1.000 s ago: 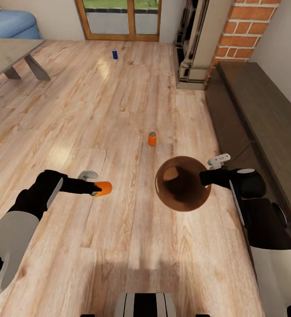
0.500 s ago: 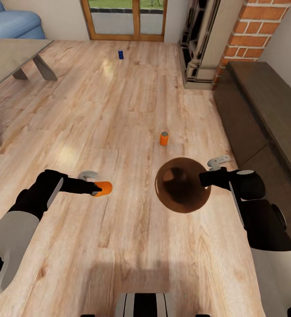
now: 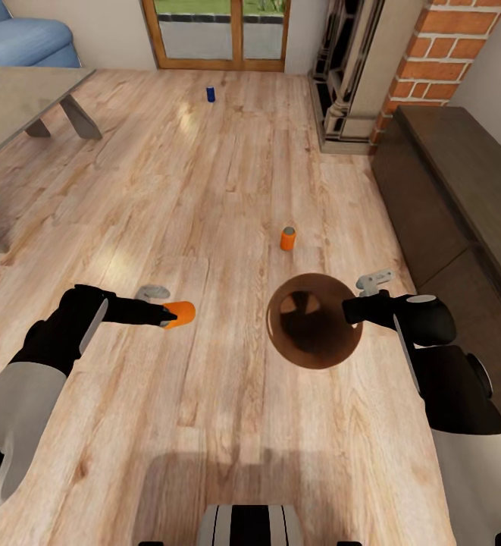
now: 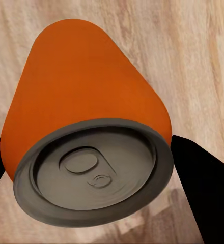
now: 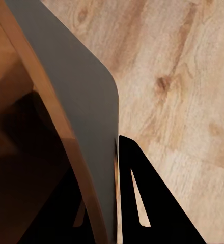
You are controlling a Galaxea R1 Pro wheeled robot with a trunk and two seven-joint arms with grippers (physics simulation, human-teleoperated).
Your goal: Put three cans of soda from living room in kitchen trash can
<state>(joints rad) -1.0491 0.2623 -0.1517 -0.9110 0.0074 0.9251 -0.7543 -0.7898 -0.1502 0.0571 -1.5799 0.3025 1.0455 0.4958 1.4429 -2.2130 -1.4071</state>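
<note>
The left tool [image 3: 168,314] is clamped on an orange soda can [image 3: 180,312], held on its side above the wood floor [image 3: 227,174]. In the left wrist view the can [image 4: 86,127] sits between the two dark fingers [image 4: 203,188], grey top facing the camera. The right tool [image 3: 350,309] is clamped on the rim of the trash can [image 3: 314,321], which hangs above the floor with its copper-brown interior facing up; in the right wrist view one finger [image 5: 142,203] lies against the grey outer wall [image 5: 81,101]. The held can is well apart from the bin. A second orange can [image 3: 288,238] stands upright on the floor beyond the bin. The dark blue can [image 3: 211,93] stands upright far ahead, near the glass doors [image 3: 216,34]. The grey low bench [image 3: 23,95] and blue sofa [image 3: 26,42] occupy the far left; the brick fireplace [image 3: 424,68] is at the far right
</note>
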